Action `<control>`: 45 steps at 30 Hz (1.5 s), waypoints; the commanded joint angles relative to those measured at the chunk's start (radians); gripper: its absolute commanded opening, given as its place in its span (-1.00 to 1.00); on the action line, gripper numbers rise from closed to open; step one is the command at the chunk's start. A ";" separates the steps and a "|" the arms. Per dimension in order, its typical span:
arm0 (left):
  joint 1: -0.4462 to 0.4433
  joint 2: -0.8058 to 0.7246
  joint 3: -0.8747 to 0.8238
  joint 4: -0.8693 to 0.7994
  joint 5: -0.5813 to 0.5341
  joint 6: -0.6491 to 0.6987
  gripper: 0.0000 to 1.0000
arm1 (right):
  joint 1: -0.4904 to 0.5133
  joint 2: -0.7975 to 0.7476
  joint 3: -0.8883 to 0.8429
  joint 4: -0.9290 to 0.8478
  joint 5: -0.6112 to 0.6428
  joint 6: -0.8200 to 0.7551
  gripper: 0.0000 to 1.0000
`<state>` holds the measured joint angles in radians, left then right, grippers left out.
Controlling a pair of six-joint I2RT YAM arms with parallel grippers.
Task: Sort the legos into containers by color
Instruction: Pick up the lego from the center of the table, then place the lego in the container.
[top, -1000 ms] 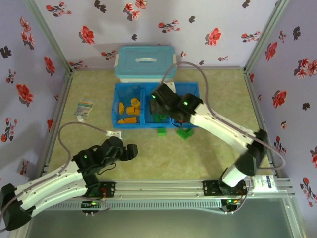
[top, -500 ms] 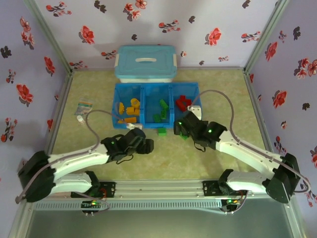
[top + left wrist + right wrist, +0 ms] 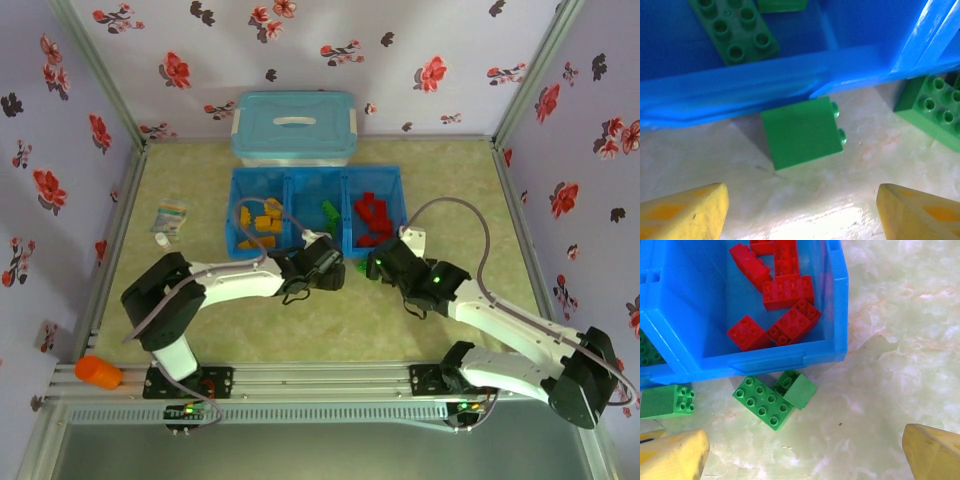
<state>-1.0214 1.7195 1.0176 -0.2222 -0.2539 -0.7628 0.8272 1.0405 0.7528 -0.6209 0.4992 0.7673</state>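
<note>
- My left gripper (image 3: 325,272): jaws apart with nothing between them, low over the table (image 3: 300,325), in front of the middle compartment of the blue tray (image 3: 315,172).
- Left wrist view: ahead of my yellow fingertips (image 3: 685,212), a green brick on its side (image 3: 802,131) lies on the table, studs pointing right. It is hard against the tray's near wall; I cannot tell whether they touch.
- My right gripper (image 3: 375,265): jaws wide apart and empty, in front of the right compartment.
- Right wrist view: a flat green brick (image 3: 762,402) and a small green brick (image 3: 797,389) lie touching on the table, just outside the tray's near wall.
- Tray contents: yellow-orange legos (image 3: 258,222) in the left compartment, green legos (image 3: 325,212) in the middle, red legos (image 3: 775,295) in the right.
- Behind the tray: a light-blue lidded box (image 3: 293,127) against the back wall.
</note>
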 commanded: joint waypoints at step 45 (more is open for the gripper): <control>0.202 0.004 0.247 -0.048 -0.079 0.219 -0.34 | -0.024 -0.025 -0.039 0.015 -0.030 0.033 0.99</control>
<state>-0.8417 1.6890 1.2110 -0.3000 -0.3534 -0.5892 0.8093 1.0355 0.7311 -0.5732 0.4675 0.7719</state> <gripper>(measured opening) 0.385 0.993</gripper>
